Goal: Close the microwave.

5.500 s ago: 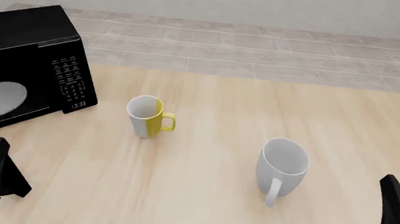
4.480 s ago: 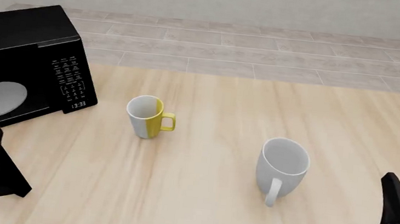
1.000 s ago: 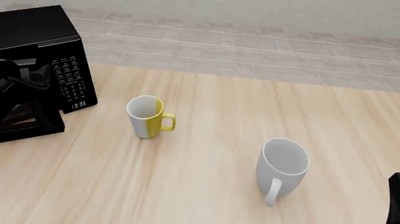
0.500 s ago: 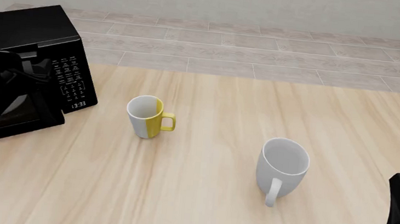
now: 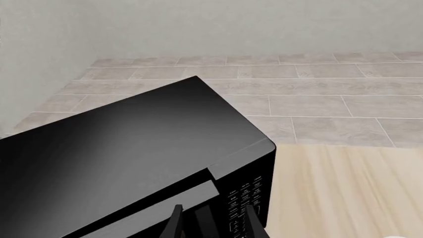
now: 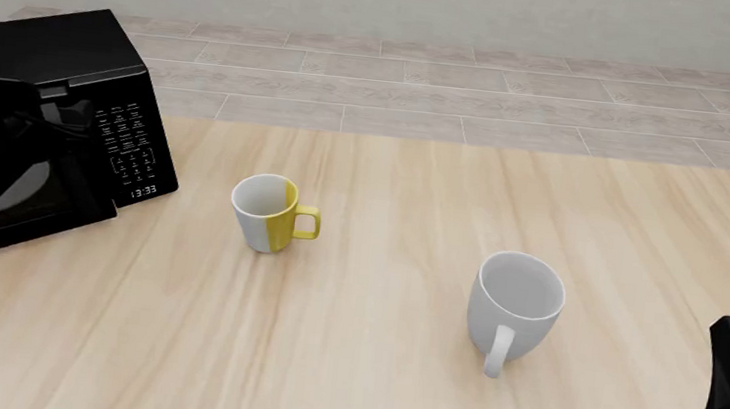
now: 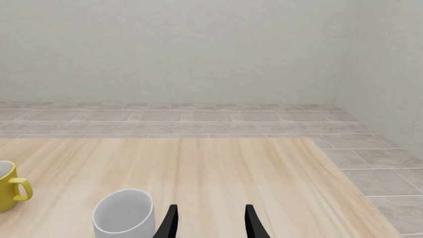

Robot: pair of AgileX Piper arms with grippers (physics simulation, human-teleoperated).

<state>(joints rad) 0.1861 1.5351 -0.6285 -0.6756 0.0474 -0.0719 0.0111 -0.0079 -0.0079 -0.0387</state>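
- Even, soft light fills all my views; nothing is dim and nothing blown out.
- No hard shadows fall on the table (image 6: 471, 215); the mugs cast almost none.
- A broad pale sheen runs across the microwave (image 5: 132, 144) top in my left wrist view, grey fading to black at the lower left of the frame.
- In the front view my left arm merges black-on-black with the microwave at the left edge.
- Edges stay crisp, with no blur and no bending at the corners.

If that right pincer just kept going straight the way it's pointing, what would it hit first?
Probably nothing soon. The right pincer, fingers apart, points along bare table toward the far edge. The white mug sits just to one side and looks clear of its line, though depth is uncertain.
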